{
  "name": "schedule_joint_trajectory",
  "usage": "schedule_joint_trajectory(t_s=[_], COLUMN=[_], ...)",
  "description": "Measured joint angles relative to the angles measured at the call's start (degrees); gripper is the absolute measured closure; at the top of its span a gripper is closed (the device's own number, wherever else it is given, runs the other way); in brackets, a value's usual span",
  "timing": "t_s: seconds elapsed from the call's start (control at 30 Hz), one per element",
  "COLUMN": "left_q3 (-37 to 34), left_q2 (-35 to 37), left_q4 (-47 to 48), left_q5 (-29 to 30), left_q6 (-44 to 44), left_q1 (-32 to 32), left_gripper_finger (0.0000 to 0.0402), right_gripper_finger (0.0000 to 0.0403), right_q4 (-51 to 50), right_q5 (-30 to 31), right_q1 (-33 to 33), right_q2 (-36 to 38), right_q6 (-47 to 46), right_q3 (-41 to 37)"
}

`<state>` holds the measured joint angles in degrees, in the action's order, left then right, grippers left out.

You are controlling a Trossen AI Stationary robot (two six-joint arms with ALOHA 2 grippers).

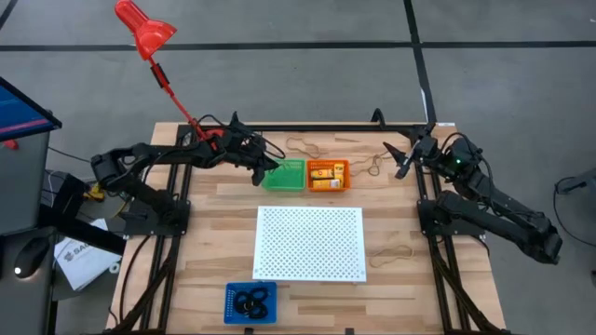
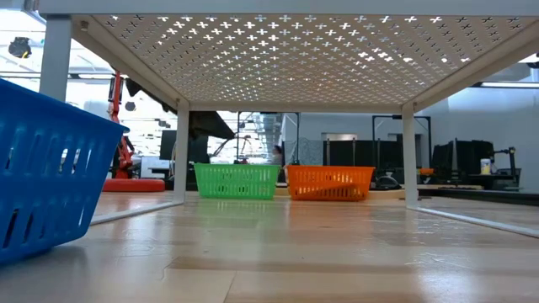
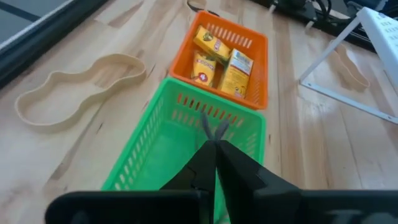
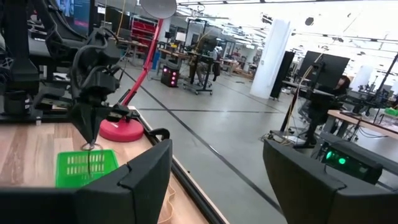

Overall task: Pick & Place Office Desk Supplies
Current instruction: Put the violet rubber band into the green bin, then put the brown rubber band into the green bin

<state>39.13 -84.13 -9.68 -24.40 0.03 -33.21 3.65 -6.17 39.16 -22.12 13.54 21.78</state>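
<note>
My left gripper (image 1: 271, 168) hovers over the green tray (image 1: 285, 175), shut on a thin black rubber band (image 3: 208, 125). The right wrist view shows the rubber band (image 4: 91, 159) dangling from it above the green tray (image 4: 79, 167). The orange tray (image 1: 328, 176) beside it holds yellow-orange blocks (image 3: 219, 60). Black rings (image 1: 250, 301) lie in the blue tray (image 1: 250, 303) at the near edge. Loose rubber bands (image 1: 302, 145) (image 1: 373, 166) (image 1: 392, 251) lie flat on the table. My right gripper (image 1: 401, 158) is open, above the table's far right part, touching nothing. My left gripper pinches the thin rubber band (image 3: 221, 129) between its two fingertips, coming from above and slanting down toward the table's right. The band is lifted clear and hangs slack below the fingers, over the inside of the green tray.
A white perforated board (image 1: 309, 242) stands on legs over the table's middle. The red desk lamp (image 1: 144, 28) rises from the far left, close behind my left arm. A large tan rubber band (image 3: 74, 87) lies beside the green tray. Bare wood (image 1: 222, 200) shows left of the board.
</note>
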Motion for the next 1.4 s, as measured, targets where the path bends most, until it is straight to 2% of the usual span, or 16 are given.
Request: schedule_joint_trajectory(t_s=[0.33, 0.5, 0.63, 0.77, 1.03, 1.23, 1.4], left_q3=[0.0, 0.0, 0.0, 0.6, 9.6, 17.4, 26.1], left_q2=[-0.5, 1.2, 4.2, 7.3, 8.6, 4.6, -2.9], left_q4=[-2.0, -4.8, -6.9, -9.8, -2.2, 2.0, 6.0], left_q5=[0.5, 2.4, 7.6, 13.2, 14.4, 15.5, 15.5], left_q6=[0.0, 1.1, 1.0, -3.4, -5.0, -5.0, -5.0], left_q1=[-0.1, -0.3, 0.3, 0.6, -0.7, -3.0, -5.0], left_gripper_finger=[0.028, 0.0249, 0.0247, 0.0258, 0.027, 0.0264, 0.0263], right_gripper_finger=[0.0154, 0.0154, 0.0154, 0.0154, 0.0154, 0.0154, 0.0154], right_q4=[0.0, -0.2, 0.0, 0.0, 3.7, 8.9, 12.7], right_q5=[0.0, 0.0, 0.0, 0.0, -1.1, -3.0, -3.3], right_q1=[0.0, 0.0, 0.1, 1.4, 3.3, 3.8, 3.7], right_q2=[0.0, 0.0, 0.1, 0.1, -0.2, -2.3, -4.3], right_q6=[-0.1, 0.8, 1.4, 1.5, 1.9, 0.3, -0.6], right_q3=[0.0, 0.0, 0.0, 0.0, 0.0, 0.1, 0.1])
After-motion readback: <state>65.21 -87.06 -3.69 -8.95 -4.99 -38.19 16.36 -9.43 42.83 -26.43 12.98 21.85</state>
